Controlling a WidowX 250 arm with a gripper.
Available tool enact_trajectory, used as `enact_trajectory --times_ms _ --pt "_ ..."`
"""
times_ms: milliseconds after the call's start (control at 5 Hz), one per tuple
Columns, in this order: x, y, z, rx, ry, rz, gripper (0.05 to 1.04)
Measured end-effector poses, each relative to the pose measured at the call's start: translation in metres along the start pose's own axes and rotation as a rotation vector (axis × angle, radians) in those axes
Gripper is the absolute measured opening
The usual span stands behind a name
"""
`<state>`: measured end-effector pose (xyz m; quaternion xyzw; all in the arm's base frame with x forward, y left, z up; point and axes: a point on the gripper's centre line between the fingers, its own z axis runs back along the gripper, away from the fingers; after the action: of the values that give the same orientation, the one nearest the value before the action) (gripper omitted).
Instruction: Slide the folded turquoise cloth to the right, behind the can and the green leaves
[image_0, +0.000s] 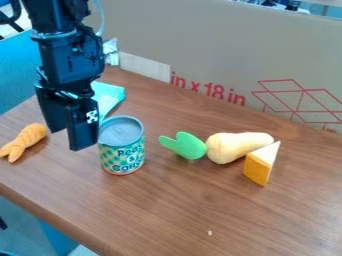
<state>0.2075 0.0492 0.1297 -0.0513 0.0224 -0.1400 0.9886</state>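
At upper left, above the wooden table (167, 210), a black gripper (70, 140), hanging with a slight tilt at the end of the black arm (70, 50). From this angle, cannot tell whether open or closed, nor whether touching the can (121, 152) or just beside it. Upright on the table, that can, with a grey-blue top and a green-and-cream patterned label, right of the gripper and overlapped by it at the left rim. Behind the can, farther back, a flat turquoise piece (110, 96), partly hidden by the gripper. To the left, near the table's edge, an orange toy (28, 139), lying slantwise with its forked end toward the front.

Right of the can, well apart from it, a pale bulbous toy (234, 146) on its side, with a green lobed top (188, 146) pointing left toward the can. Against the front right of the pale toy, partly covering it, a yellow-orange wedge (259, 167) with a white upper face. Along the back, a large cardboard panel (220, 50) with red print and line drawings. Near the front, a small white speck (210, 233).
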Motion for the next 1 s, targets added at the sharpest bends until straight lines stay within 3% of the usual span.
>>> enact_trajectory --times_ms 200,600,800,1000 --pt "-0.001 0.002 -0.005 -0.014 0.021 0.008 1.007" --pt "0.044 0.082 0.031 -0.052 -0.16 0.116 1.007" --pt "0.062 0.116 0.031 -0.01 -0.208 0.153 1.007" --pt "0.069 0.146 0.024 0.107 -0.262 0.215 1.007"
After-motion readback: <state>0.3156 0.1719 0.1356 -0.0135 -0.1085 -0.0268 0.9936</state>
